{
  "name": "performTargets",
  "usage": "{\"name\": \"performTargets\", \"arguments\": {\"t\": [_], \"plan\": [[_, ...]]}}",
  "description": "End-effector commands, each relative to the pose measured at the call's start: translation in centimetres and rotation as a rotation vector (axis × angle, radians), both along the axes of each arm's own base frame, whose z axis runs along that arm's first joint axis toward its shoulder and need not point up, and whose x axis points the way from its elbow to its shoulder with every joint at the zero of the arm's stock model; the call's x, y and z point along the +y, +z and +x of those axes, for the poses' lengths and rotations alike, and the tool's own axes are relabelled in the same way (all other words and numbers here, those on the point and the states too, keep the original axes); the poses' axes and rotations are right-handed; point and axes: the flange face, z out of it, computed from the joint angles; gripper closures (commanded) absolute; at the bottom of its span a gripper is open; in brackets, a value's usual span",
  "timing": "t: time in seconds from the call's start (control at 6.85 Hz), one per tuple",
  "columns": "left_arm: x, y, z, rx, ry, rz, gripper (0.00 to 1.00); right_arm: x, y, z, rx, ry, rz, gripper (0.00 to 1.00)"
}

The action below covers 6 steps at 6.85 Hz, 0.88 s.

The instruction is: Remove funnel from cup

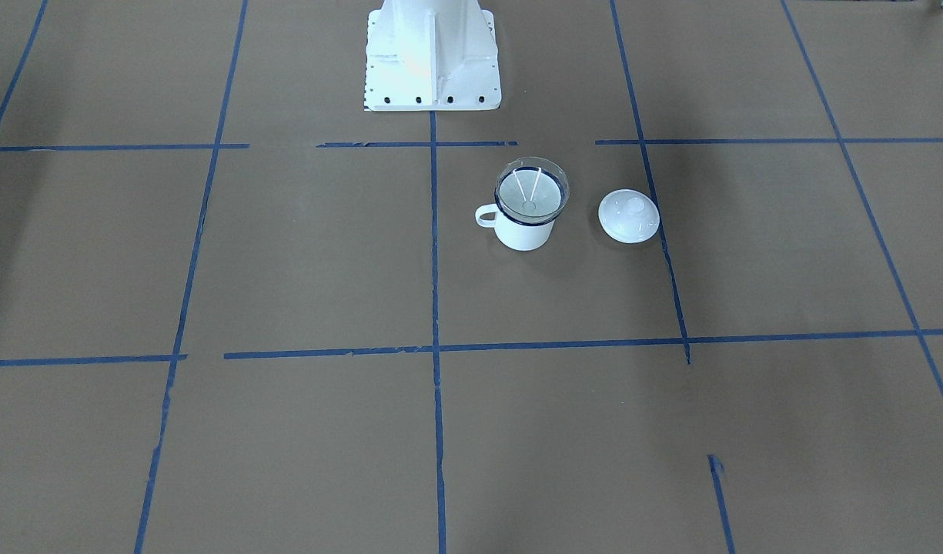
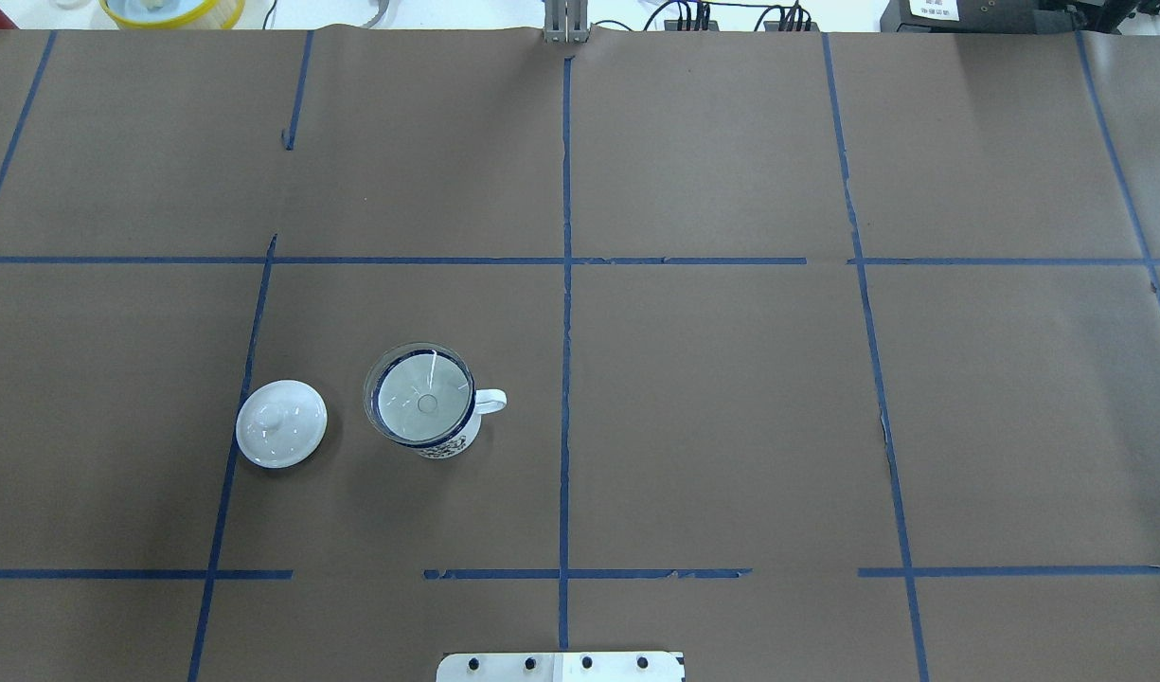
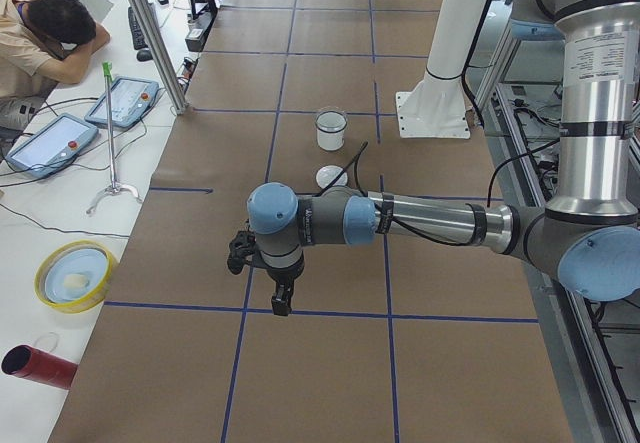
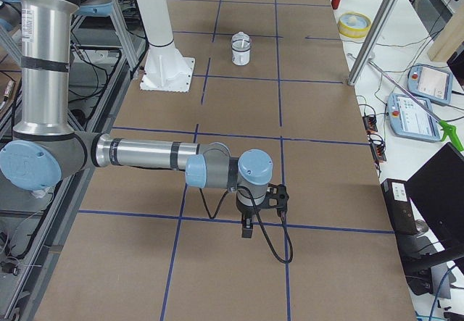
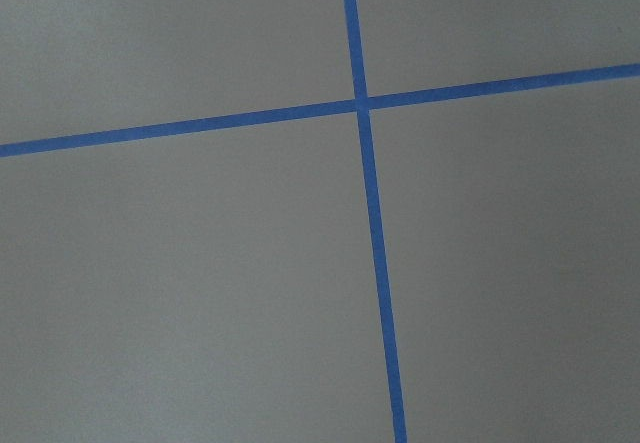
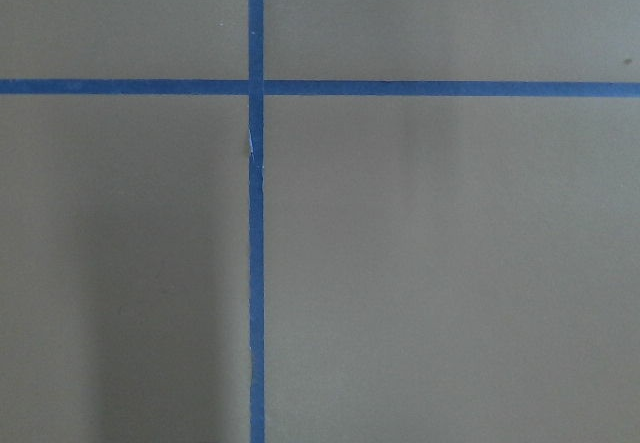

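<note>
Table (image 2: 731, 426): brown paper marked into squares by blue tape (image 2: 566, 313).

Left arm (image 3: 420, 221): the forearm lay stretched about level over the table's left end. Its wrist was bent so that the left gripper (image 3: 283, 303) pointed straight down above a tape crossing. Whether its fingers were apart or together could not be told, since only the side view showed it and its wrist view held paper and tape alone.

Right arm (image 4: 145, 152): the pose was mirrored at the far right end, with the right gripper (image 4: 247, 228) also pointing down. Its fingers were wide apart.

Cup (image 1: 523, 231): it stood upright in the left half of the table, near the robot's base (image 2: 561, 666). Its handle was turned toward the centre line. A white lid (image 2: 281, 423) lay just beside it on the left, not touching.

Funnel (image 2: 419, 396): it was seated in the cup with its axis vertical, spout down inside and wide rim standing above the cup's rim.

Governing relation: the funnel lay to the right of the left gripper, well apart from it and closer to the base. The left arm was judged the nearer, and a top-down reach would meet the rim.
</note>
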Motion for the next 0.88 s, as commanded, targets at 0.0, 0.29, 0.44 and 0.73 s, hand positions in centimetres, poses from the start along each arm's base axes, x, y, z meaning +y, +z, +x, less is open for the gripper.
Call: {"name": "performTargets", "arguments": {"t": [0.0, 0.29, 0.44, 0.73], "plan": [[0.0, -0.5, 0.0, -0.003, 0.004, 0.014, 0.00, 0.0, 0.0, 0.0, 0.000, 0.000, 0.000, 0.00], [-0.1, -1.5, 0.0, -0.002, 0.012, 0.046, 0.00, 0.0, 0.0, 0.0, 0.000, 0.000, 0.000, 0.00], [-1.2, -4.2, 0.4, 0.006, 0.014, 0.098, 0.00, 0.0, 0.0, 0.0, 0.000, 0.000, 0.000, 0.00], [-7.9, -13.2, 1.2, 0.036, 0.025, 0.307, 0.00, 0.0, 0.0, 0.0, 0.000, 0.000, 0.000, 0.00]]}}
